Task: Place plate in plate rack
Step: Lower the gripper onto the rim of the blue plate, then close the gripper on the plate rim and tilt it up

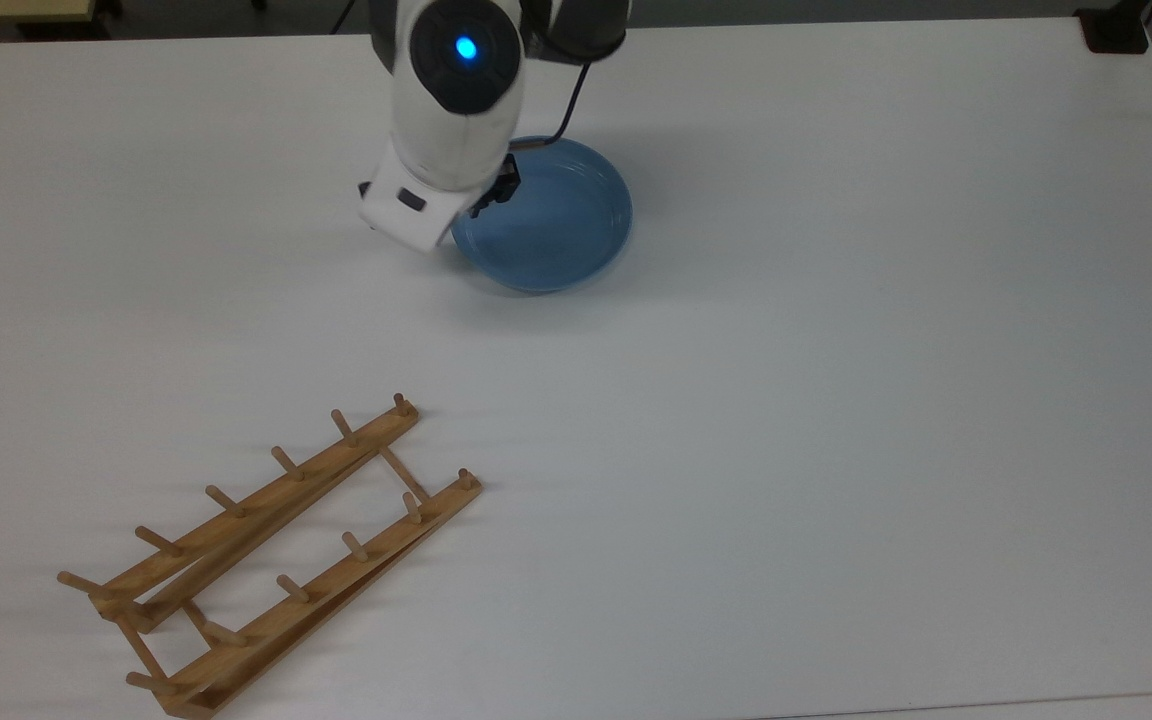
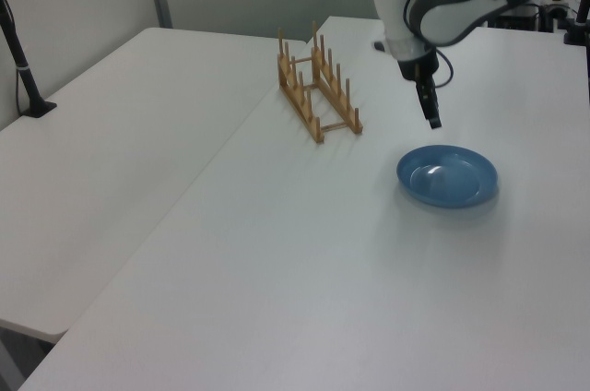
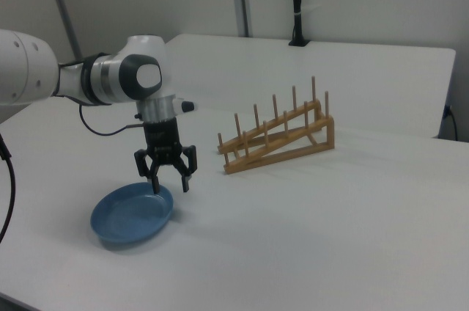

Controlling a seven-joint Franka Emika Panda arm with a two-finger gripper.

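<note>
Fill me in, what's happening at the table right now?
The arm's gripper hangs open over the left edge of the blue plate in the top view, one finger above the rim and one just outside it, not gripping yet. The plate lies flat on the white table. The wooden plate rack stands empty some way off, toward the top view's lower left.

The plate (image 1: 556, 220) is plain light blue. The rack (image 1: 266, 560) is light-brown wood. The table (image 1: 836, 400) is white, unpatterned. The arm (image 1: 456, 90) is white with black and grey joints and a small blue light on a dark disc; its gripper (image 3: 167, 183) is black.
</note>
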